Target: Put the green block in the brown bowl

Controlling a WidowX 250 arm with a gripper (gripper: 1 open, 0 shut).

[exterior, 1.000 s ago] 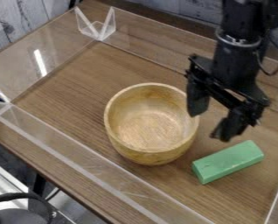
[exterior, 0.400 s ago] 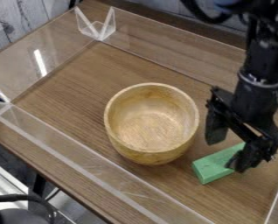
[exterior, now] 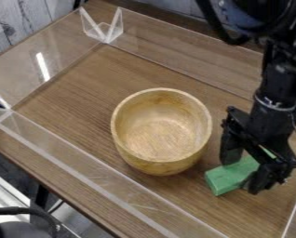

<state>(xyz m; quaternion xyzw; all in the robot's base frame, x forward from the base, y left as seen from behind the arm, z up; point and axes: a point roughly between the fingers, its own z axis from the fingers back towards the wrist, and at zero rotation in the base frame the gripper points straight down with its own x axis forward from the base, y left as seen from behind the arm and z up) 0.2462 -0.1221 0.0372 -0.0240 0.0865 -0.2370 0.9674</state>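
green block (exterior: 228, 177): long axis diagonal, lower-left to upper-right | claw (exterior: 258, 164): spread apart, straddling it

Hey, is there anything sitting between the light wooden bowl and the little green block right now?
No. In the camera view only bare wood tabletop separates the round tan wooden bowl from the small green rectangular block, with the open black pincer straddling the block.
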